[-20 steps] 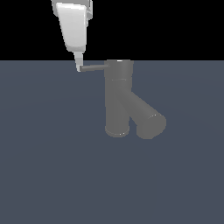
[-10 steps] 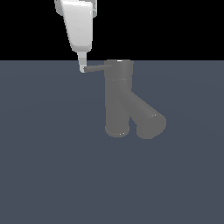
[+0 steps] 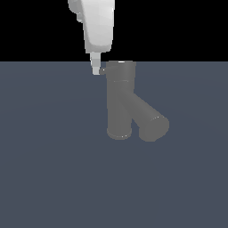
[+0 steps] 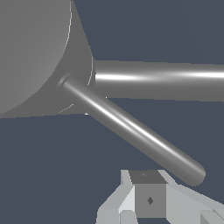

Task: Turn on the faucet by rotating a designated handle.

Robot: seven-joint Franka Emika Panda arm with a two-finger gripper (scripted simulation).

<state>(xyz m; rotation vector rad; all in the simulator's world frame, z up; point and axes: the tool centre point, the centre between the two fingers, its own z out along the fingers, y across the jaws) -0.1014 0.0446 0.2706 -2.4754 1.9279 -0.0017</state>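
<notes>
The faucet [image 3: 120,100] stands upright on the dark grey table [image 3: 53,178]. Its body is a dull grey cylinder; a thick spout [image 3: 149,118] branches off above the middle and slants down toward the exterior view's right, ending in a round open mouth.

The handle [image 3: 103,70] is a thin light-grey rod projecting from the faucet's cap. In the exterior view it appears only as a short stub, foreshortened, on the side of the cap that faces the pincer. In the wrist view the handle [image 4: 131,129] runs as a long straight rod from the cap to a rounded free end.

The pincer [image 3: 95,70] hangs from the white arm [image 3: 98,26] and points downward. Its tip is level with the cap and just beside the handle stub. The faucet body lies past the handle from the pincer, and the spout lies farther still and lower.

In the wrist view one pincer finger [image 4: 148,199] shows close to the handle's free end. Contact between finger and rod appears likely, but the view does not settle it. The second finger is not distinguishable in either view, so the pincer's width cannot be told.
</notes>
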